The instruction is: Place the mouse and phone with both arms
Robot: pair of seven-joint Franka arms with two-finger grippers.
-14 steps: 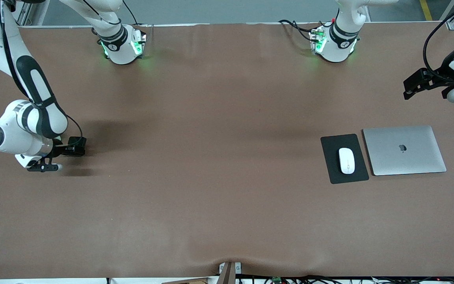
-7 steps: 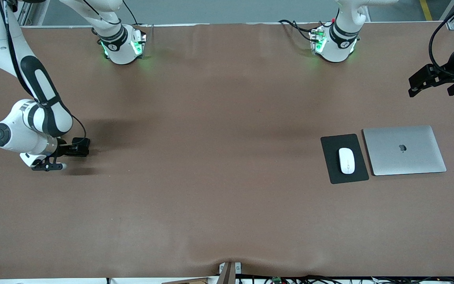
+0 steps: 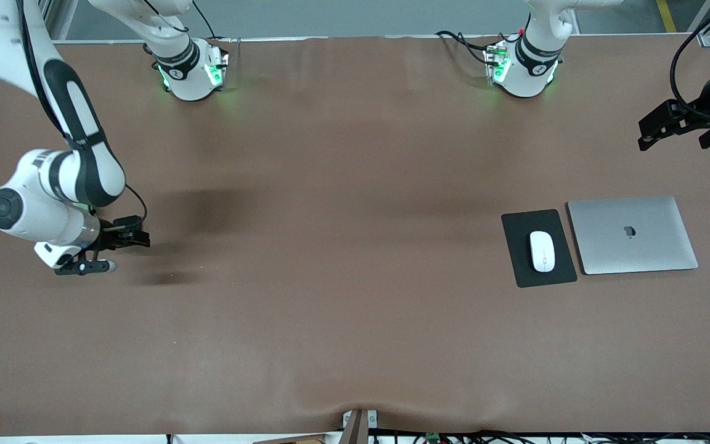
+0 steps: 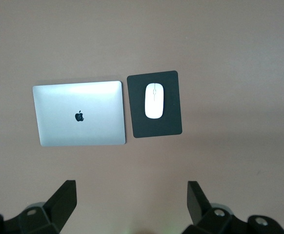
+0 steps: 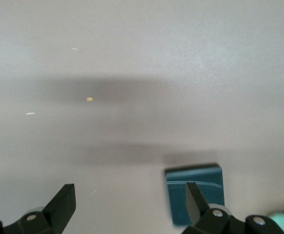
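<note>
The white mouse (image 3: 542, 251) lies on a black mouse pad (image 3: 518, 262) toward the left arm's end of the table; it also shows in the left wrist view (image 4: 153, 101). My left gripper (image 3: 656, 126) is open and empty (image 4: 131, 195), up over the table's edge at that end. My right gripper (image 3: 84, 266) is open (image 5: 130, 200) over the right arm's end of the table. The phone (image 5: 194, 187) shows only in the right wrist view, as a dark blue-green, nearly square slab lying on the table. One fingertip (image 5: 194, 201) overlaps it. In the front view the right arm hides it.
A closed silver laptop (image 3: 632, 234) lies beside the mouse pad, toward the left arm's end; it also shows in the left wrist view (image 4: 78, 113). The two green-lit bases (image 3: 191, 71) stand along the edge farthest from the front camera. Brown cloth covers the table.
My right gripper has shifted a little toward the table's middle, and its shadow now lies farther from it. My left gripper drew back toward the table's end, then held still.
</note>
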